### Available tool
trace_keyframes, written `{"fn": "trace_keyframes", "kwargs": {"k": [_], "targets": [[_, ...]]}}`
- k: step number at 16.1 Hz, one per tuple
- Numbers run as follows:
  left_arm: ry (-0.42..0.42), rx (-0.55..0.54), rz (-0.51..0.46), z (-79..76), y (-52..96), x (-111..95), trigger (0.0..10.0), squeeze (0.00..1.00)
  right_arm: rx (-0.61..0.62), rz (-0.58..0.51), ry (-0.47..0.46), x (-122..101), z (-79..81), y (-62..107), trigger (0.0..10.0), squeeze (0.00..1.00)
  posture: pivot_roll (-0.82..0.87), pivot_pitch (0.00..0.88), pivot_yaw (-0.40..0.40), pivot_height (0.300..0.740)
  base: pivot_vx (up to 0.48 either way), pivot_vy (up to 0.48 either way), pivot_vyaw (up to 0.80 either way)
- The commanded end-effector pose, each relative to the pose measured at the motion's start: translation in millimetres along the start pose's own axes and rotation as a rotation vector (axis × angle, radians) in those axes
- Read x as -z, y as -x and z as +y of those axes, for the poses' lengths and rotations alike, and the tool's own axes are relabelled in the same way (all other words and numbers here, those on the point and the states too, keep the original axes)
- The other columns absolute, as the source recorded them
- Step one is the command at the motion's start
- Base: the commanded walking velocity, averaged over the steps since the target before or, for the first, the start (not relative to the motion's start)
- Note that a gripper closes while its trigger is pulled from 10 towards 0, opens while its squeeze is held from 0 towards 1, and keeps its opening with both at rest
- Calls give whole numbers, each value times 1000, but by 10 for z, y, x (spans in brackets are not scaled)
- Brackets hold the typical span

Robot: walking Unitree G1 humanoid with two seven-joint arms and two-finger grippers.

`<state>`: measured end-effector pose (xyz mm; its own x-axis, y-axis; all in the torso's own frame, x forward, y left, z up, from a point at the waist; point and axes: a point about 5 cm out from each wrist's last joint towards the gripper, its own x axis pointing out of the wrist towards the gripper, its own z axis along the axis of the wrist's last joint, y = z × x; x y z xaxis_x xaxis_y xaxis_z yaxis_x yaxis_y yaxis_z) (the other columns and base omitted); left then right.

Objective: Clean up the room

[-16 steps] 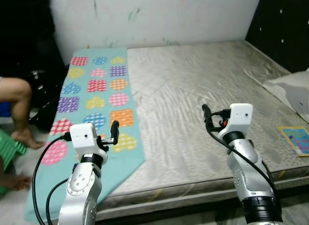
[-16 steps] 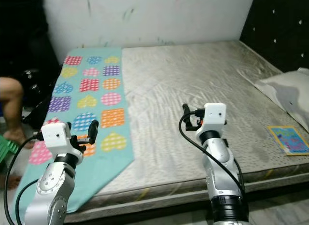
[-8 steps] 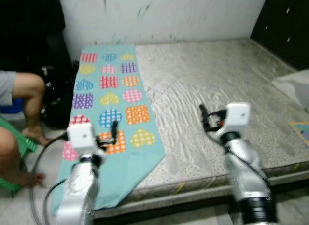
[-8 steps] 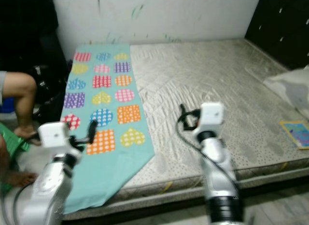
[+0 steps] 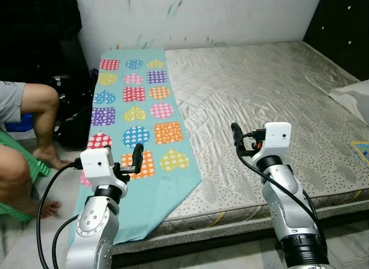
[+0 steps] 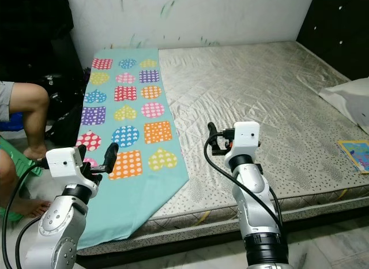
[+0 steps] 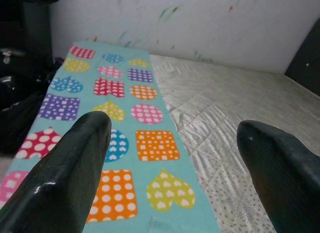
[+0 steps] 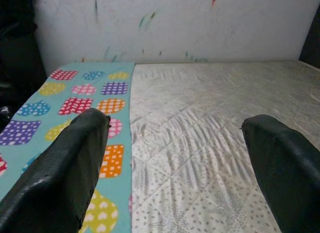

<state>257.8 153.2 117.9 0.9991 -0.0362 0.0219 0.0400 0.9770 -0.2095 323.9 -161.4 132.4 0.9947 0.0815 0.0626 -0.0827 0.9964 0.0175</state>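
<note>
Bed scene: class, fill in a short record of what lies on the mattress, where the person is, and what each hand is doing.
surface: bare grey mattress against a white wall
cloth: teal blanket with coloured hearts and squares, spread along the mattress's left side, its near end hanging over the edge
far right: white pillow and a small picture book
person: seated at the left, bare leg showing
left hand: open, empty, raised over the blanket's near end
right hand: open, empty, raised over the mattress

Arms: two, silver metal, jointed segments.
Wrist housings: white, boxy.
Cables: black, looped beside each arm.
Left gripper (image 5: 137,154): long black fingers.
Right gripper (image 5: 235,132): black fingers, red detail behind.
</note>
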Motion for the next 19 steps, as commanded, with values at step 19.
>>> {"fn": "trace_keyframes", "kwargs": {"k": [19], "targets": [[2, -2, -31, -10, -44, -67, 10000, 0, -27, -28, 3, -71, 47, -74, 10000, 0, -40, 50, -1, 740, 0, 253, 106]]}}
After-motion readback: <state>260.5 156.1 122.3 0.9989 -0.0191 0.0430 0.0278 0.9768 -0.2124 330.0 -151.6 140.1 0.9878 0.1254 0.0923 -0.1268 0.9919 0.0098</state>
